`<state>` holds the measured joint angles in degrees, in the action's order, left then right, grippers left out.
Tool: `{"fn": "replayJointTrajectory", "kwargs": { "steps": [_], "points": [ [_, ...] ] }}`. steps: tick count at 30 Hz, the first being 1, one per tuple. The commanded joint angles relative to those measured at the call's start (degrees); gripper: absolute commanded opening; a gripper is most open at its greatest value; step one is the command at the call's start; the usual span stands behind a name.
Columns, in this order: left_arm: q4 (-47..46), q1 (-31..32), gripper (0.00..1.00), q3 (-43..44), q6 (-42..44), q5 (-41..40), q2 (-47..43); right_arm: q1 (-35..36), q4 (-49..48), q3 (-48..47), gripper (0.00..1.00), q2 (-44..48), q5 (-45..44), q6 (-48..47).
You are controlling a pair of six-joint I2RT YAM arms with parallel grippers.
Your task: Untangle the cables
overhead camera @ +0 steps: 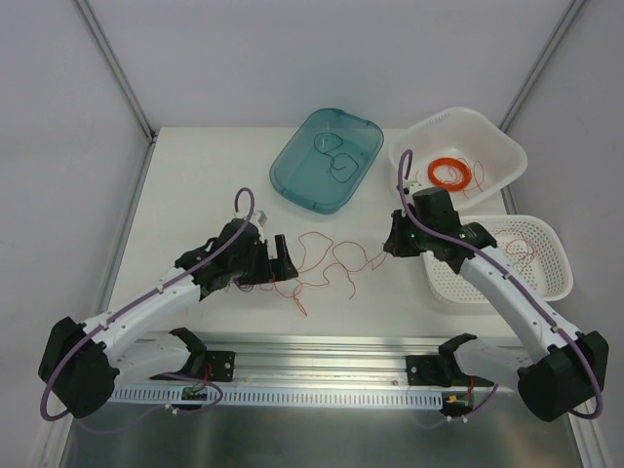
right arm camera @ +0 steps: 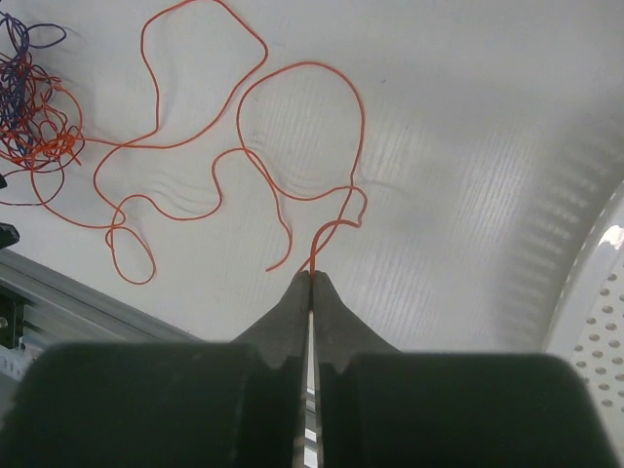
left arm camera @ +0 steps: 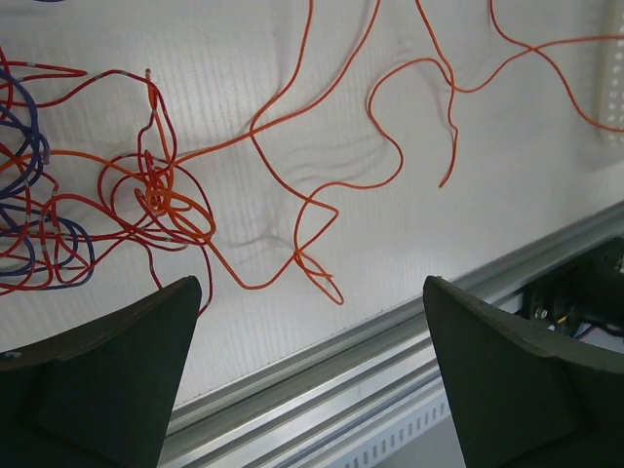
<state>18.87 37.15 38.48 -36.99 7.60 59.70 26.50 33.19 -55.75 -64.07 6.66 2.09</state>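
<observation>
The cables are thin red, orange and dark blue wires. Their knotted wad [left arm camera: 156, 195] lies on the white table at the left of the left wrist view, and at the top left [right arm camera: 29, 107] of the right wrist view. One long orange strand [overhead camera: 336, 255] snakes from the wad toward the right arm. My right gripper [right arm camera: 312, 276] is shut on that strand's end, fingertips pressed together well above the table [overhead camera: 195, 185]. My left gripper [left arm camera: 310, 292] stands wide open just right of the wad, nothing between its fingers. From above, the left gripper [overhead camera: 281, 255] covers most of the wad.
A teal tray [overhead camera: 297, 171] at the back holds a couple of dark wires. A white basket [overhead camera: 458, 119] at the back right holds a flat orange ring coil [overhead camera: 450, 174]. A perforated white basket [overhead camera: 458, 283] with red wire sits beside the right arm. An aluminium rail [overhead camera: 322, 351] runs along the near edge.
</observation>
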Motion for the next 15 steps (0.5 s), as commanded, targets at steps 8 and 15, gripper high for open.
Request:
{"fn": "replayJointTrajectory", "kwargs": {
  "steps": [8,15],
  "points": [
    [1.0,0.2,0.99,-2.4,-19.7,-7.3,3.4,1.3,-2.8,0.5,0.01,1.4,1.4,2.7],
    [0.3,0.2,0.99,-3.4,-24.0,-7.3,8.3,2.1,-3.2,1.4,0.01,1.2,1.6,2.8]
  ]
}}
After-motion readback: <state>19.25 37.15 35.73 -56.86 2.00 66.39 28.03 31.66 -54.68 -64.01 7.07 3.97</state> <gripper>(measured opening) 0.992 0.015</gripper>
